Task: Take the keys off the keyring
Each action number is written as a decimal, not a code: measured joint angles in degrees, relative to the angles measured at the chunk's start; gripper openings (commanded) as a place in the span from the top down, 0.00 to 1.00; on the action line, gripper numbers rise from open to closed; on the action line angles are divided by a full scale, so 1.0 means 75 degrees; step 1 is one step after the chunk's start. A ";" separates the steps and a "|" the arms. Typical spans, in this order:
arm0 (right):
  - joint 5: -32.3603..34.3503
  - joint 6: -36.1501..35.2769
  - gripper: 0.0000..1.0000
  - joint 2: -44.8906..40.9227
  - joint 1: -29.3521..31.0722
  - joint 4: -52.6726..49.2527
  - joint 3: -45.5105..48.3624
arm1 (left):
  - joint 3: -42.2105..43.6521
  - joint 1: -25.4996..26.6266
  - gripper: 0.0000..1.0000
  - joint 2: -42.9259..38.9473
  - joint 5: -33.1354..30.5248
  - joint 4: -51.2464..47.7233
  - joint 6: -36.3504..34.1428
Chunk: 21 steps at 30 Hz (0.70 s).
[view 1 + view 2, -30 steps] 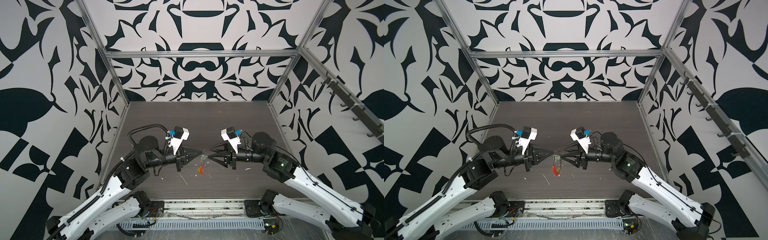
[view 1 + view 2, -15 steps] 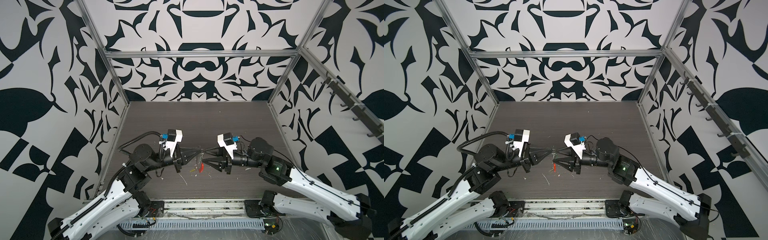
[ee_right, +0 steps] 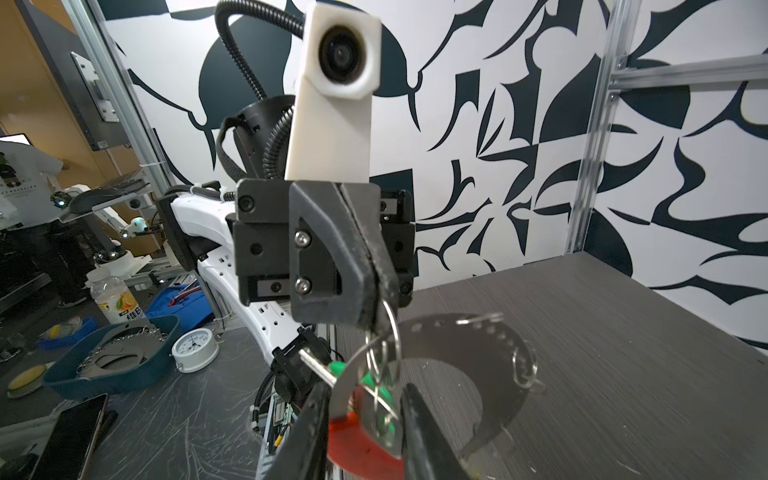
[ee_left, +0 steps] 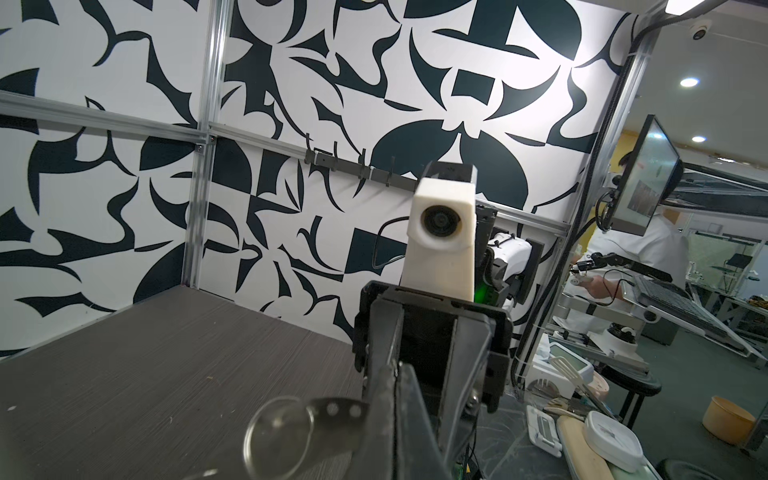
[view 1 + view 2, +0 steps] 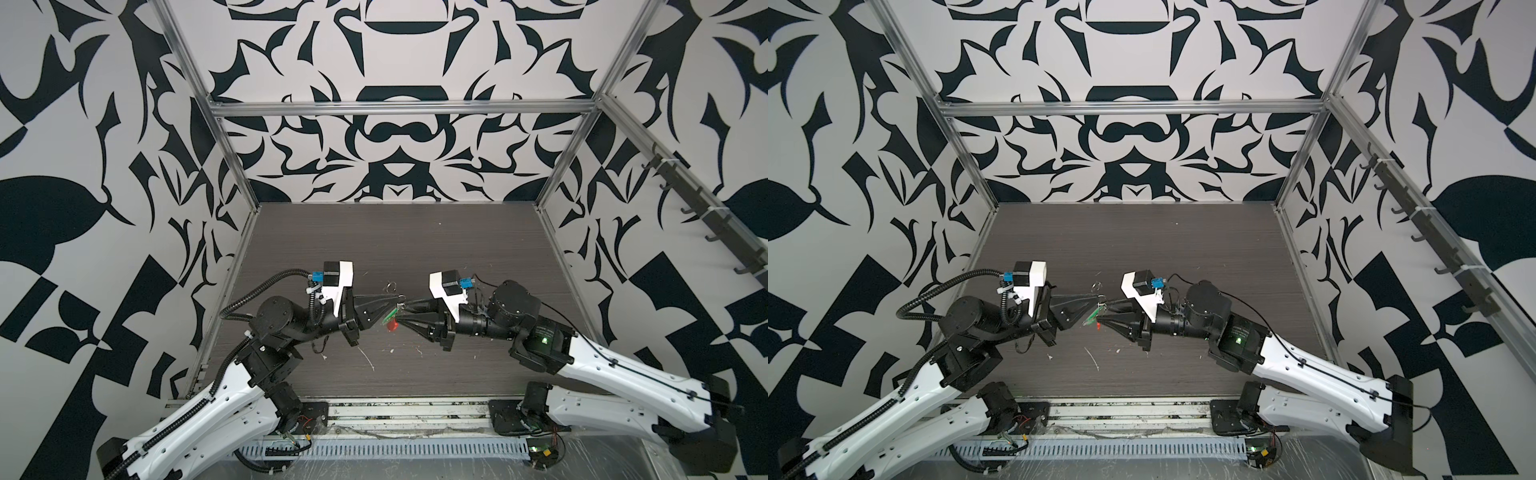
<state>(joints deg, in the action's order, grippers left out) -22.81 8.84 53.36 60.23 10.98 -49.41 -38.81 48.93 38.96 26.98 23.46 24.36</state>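
Observation:
The keyring point(image 3: 457, 345) is a flat grey metal crescent with small holes, held above the table. My left gripper point(image 3: 374, 320) is shut on its edge, which shows in the left wrist view as the keyring point(image 4: 332, 411) entering the left gripper point(image 4: 395, 370). A red sleeve point(image 3: 357, 444) covers the lower arc. A green-tagged key point(image 3: 337, 368) hangs there on a thin split ring. My right gripper point(image 3: 365, 388) stands open and narrow, one finger on each side of the green tag and red sleeve. In both top views the left gripper point(image 5: 399, 296) point(image 5: 1100, 296) meets the right gripper point(image 5: 401, 316) point(image 5: 1102, 313) tip to tip.
A small split ring point(image 5: 390, 285) hangs on the held keyring just behind the grippers, above the dark table. White scraps point(image 5: 370, 361) are scattered near the front. A black hook rail point(image 5: 706, 216) runs along the right wall. Patterned walls close in three sides.
My right gripper has moved left up to the left gripper, and its jaws have narrowed around the hanging key and red sleeve. The left gripper stayed shut on the keyring.

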 measured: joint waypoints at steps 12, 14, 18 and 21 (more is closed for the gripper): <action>0.0134 -0.0050 0.88 -0.0297 0.0096 -0.0035 0.0143 | 0.0009 -0.0003 1.00 -0.0029 -0.0023 0.0128 0.0044; 0.0157 -0.0032 0.91 -0.0335 0.0096 -0.0085 0.0149 | 0.0017 -0.0003 1.00 -0.0020 -0.0026 0.0163 0.0038; 0.0195 -0.0003 0.90 -0.0335 0.0093 -0.0117 0.0149 | 0.0026 -0.0006 1.00 -0.0029 -0.0023 0.0189 0.0032; 0.0198 -0.0003 0.86 -0.0344 0.0096 -0.0119 0.0149 | 0.0029 -0.0006 1.00 -0.0029 -0.0023 0.0198 0.0032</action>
<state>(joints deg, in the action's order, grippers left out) -21.32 8.82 50.78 60.95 10.09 -48.29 -38.59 48.88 38.74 26.81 24.95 24.60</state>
